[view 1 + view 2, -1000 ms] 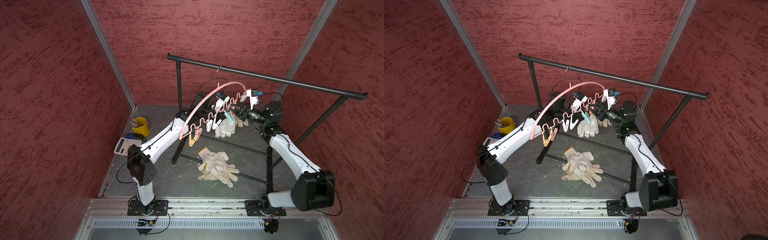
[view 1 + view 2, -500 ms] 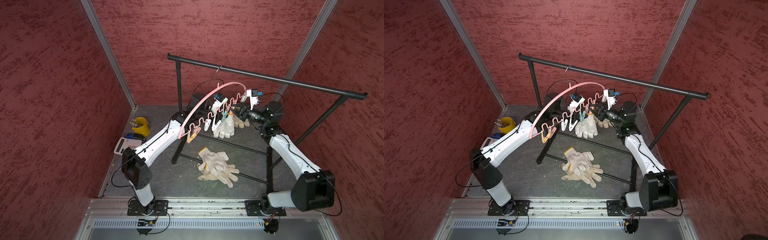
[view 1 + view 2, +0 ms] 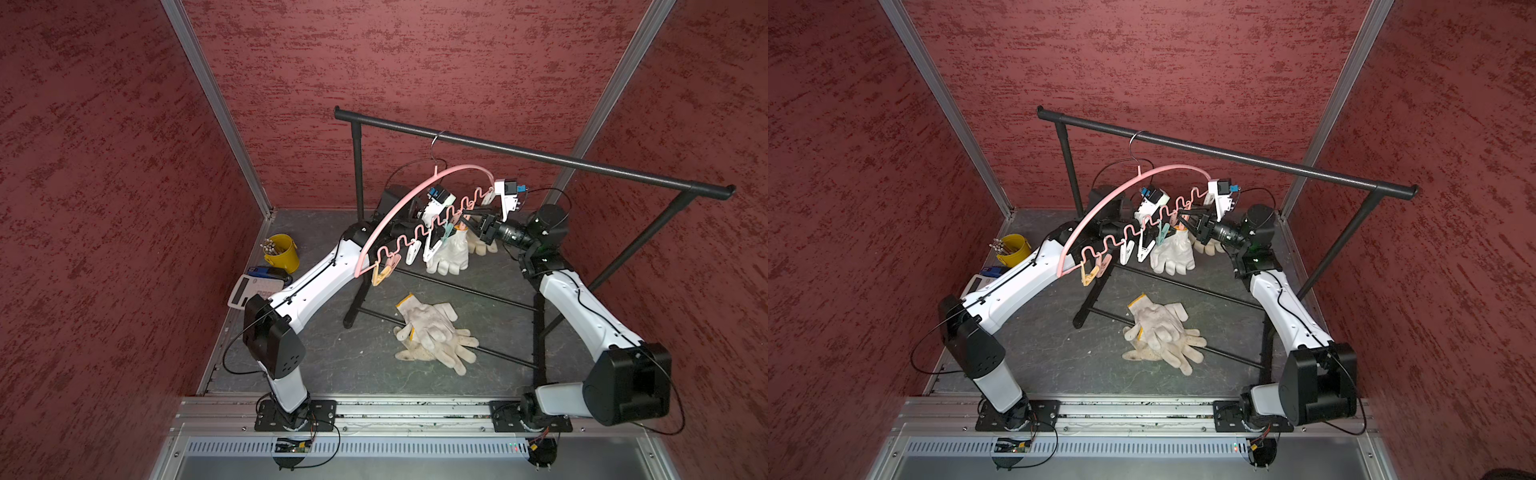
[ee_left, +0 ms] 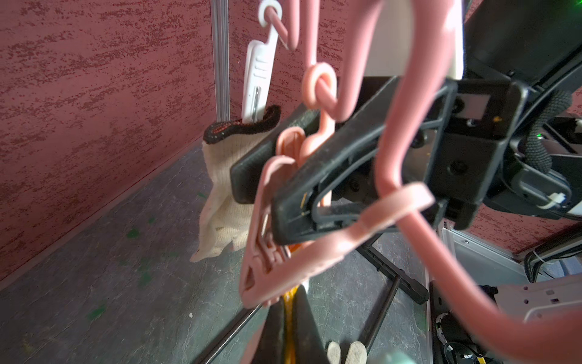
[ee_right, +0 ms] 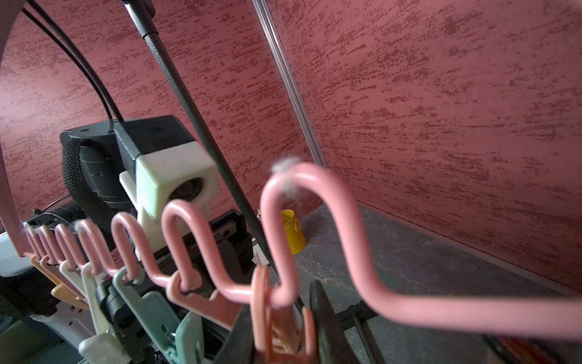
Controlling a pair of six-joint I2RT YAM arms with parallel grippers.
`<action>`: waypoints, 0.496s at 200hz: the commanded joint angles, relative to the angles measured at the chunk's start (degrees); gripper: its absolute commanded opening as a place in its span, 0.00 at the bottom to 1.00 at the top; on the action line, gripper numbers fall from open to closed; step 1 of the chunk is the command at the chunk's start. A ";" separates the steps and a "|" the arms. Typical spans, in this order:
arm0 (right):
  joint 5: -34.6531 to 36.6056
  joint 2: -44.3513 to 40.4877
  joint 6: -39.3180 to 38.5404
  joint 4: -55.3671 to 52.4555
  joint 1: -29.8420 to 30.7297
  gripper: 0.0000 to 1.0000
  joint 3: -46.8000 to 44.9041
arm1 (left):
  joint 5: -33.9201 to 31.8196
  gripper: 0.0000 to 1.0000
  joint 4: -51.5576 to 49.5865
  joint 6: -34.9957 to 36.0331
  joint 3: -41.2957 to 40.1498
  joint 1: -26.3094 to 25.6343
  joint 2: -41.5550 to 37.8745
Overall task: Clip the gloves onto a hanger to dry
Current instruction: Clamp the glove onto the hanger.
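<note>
The pink hanger (image 3: 399, 208) (image 3: 1100, 203) hangs by its hook from the black rack, with pastel clothespins along its wavy bar (image 5: 315, 201). My left gripper (image 4: 289, 327) is shut on a white glove (image 3: 449, 253) (image 3: 1173, 255) by its yellow cuff, held just under the bar. My right gripper (image 5: 283, 324) (image 3: 465, 218) is shut on a pink clothespin (image 4: 267, 220) beside that cuff. A glove with a dark cuff (image 4: 226, 201) hangs clipped in a white clothespin behind. More gloves (image 3: 432, 332) (image 3: 1158, 328) lie in a pile on the floor.
The black rack's top bar (image 3: 540, 153) spans the back and its floor bars (image 3: 457, 291) cross the grey floor under the hanger. A yellow bucket (image 3: 282, 253), a blue object (image 3: 264, 272) and a calculator (image 3: 253, 291) sit at the left wall.
My left arm's elbow has swung outward to the left and the hanger's low end has swayed slightly. The right arm stays on its clothespin.
</note>
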 commanded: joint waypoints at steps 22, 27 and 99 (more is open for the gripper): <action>-2.17 -1.88 1.36 3.90 -0.18 0.10 -1.23 | 0.17 0.00 1.41 -0.99 1.95 0.19 -0.22; -2.25 -1.86 1.44 3.98 -0.14 0.10 -1.30 | 0.20 0.00 1.37 -1.03 1.99 0.22 -0.13; -1.75 -2.01 1.00 4.49 -0.16 0.10 -2.51 | 2.07 0.00 0.66 -1.48 3.63 -0.35 0.23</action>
